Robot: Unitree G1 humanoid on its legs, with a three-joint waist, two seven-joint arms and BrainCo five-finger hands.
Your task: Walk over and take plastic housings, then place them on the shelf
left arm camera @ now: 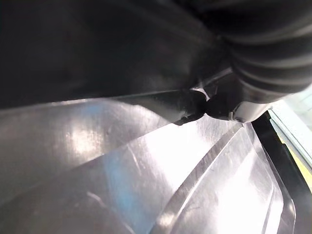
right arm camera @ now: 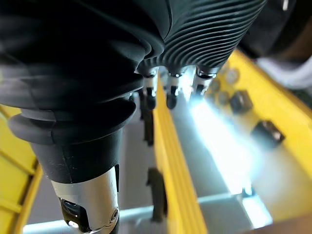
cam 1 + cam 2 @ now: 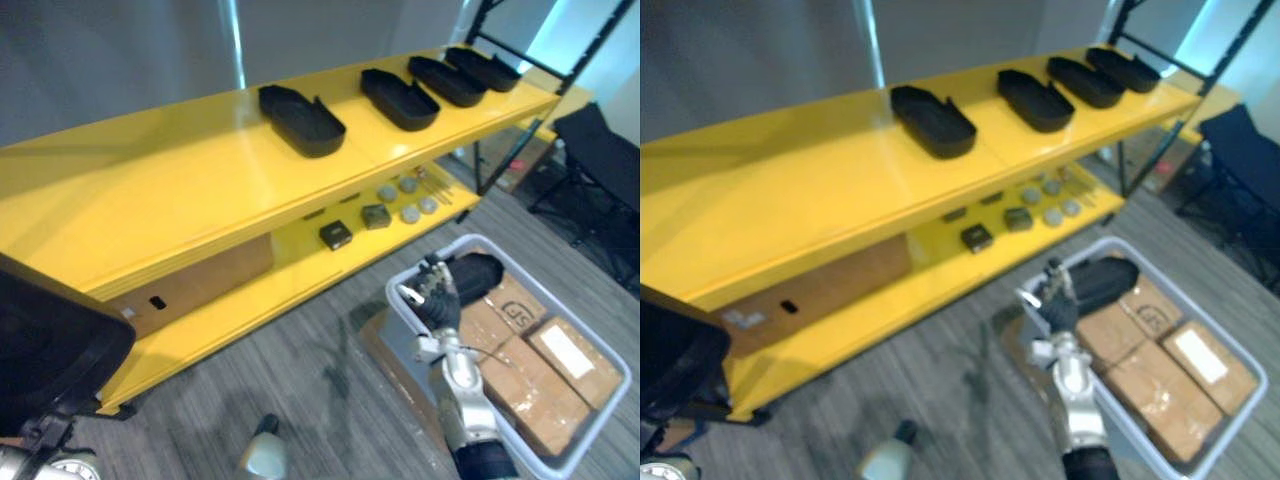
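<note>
Several black plastic housings (image 3: 302, 121) lie in a row on the top board of the yellow shelf (image 3: 150, 190). Another black housing (image 3: 476, 271) rests in the far corner of a white bin (image 3: 402, 305) on the floor. My right hand (image 3: 437, 297) hovers over that corner, just beside this housing, fingers relaxed and holding nothing. A large black housing (image 3: 52, 345) fills the lower left, right in front of my left arm. Its shiny inside (image 1: 146, 180) lies right against my left hand (image 1: 265, 58), whose fingers are hidden.
Taped cardboard boxes (image 3: 540, 385) fill the bin. The lower shelf board holds small dark blocks (image 3: 336, 235) and grey round parts (image 3: 410, 213), with a cardboard panel (image 3: 205, 280) at its left. A black folding chair (image 3: 600, 160) and a black rack frame (image 3: 512, 150) stand to the right.
</note>
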